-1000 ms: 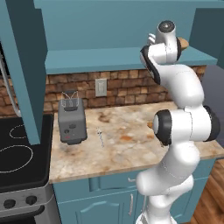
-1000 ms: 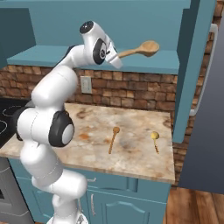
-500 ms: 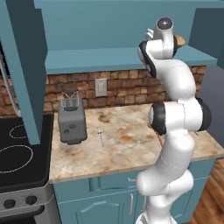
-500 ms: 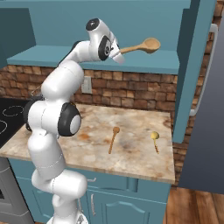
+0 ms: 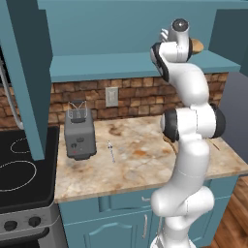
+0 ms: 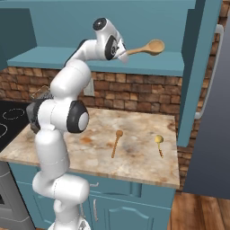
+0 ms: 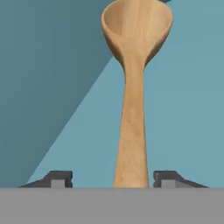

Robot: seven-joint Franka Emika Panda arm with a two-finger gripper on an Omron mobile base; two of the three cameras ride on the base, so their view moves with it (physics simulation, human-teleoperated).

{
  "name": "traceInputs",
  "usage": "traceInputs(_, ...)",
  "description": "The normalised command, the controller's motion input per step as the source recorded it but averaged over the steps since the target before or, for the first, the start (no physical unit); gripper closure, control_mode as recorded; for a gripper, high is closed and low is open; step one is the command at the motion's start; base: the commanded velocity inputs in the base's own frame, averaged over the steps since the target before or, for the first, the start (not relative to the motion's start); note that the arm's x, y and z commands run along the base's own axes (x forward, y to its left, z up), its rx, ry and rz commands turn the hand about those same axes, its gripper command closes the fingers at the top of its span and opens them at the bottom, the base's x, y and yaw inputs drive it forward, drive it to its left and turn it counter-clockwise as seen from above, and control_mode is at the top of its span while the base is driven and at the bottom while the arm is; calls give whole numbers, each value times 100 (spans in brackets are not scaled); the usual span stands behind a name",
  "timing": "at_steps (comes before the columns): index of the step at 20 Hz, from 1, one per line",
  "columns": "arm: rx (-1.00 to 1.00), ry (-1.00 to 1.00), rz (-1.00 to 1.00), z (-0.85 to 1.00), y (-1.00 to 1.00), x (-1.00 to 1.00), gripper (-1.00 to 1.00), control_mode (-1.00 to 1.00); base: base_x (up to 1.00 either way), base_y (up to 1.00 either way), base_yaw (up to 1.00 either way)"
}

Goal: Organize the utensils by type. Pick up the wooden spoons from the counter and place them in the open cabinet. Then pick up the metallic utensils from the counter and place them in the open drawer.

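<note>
The larger wooden spoon (image 6: 146, 47) sticks out level from my gripper (image 6: 122, 51), just above the teal shelf (image 6: 90, 60) of the open cabinet. In the hand view its handle (image 7: 133, 109) runs between my gripper's (image 7: 114, 177) fingertips with a gap on each side, so the jaws are open. I cannot tell if the spoon rests on the shelf. The smaller wooden spoon (image 6: 116, 143) lies on the counter (image 6: 134, 161). A metallic utensil with a yellow end (image 6: 159, 144) lies to its right, and a thin silver one (image 5: 111, 151) lies beside the toaster. The open drawer is out of view.
A grey toaster (image 5: 78, 133) stands at the counter's left end, with a black stove (image 5: 19, 179) beyond it. The tall cabinet door (image 6: 197, 67) hangs open on the right, and a grey fridge (image 6: 211, 143) stands past it. A wall outlet (image 5: 112, 97) sits on the brick backsplash.
My jaws have spread apart off the larger wooden spoon's handle. The hand has edged a little higher and further toward the cabinet shelf.
</note>
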Motion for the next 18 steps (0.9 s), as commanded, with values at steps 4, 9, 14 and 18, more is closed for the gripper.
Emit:
traceInputs(4,5,-20,0,-15,0,21,-100,-100,0,0,0)
traceInputs(9,13,-30,3,-5,-13,-30,-100,-100,0,0,0)
traceInputs(14,13,-11,16,-15,-49,-88,-100,-100,0,0,0)
traceInputs(18,2,-1,25,-14,-22,-100,-100,-100,0,0,0)
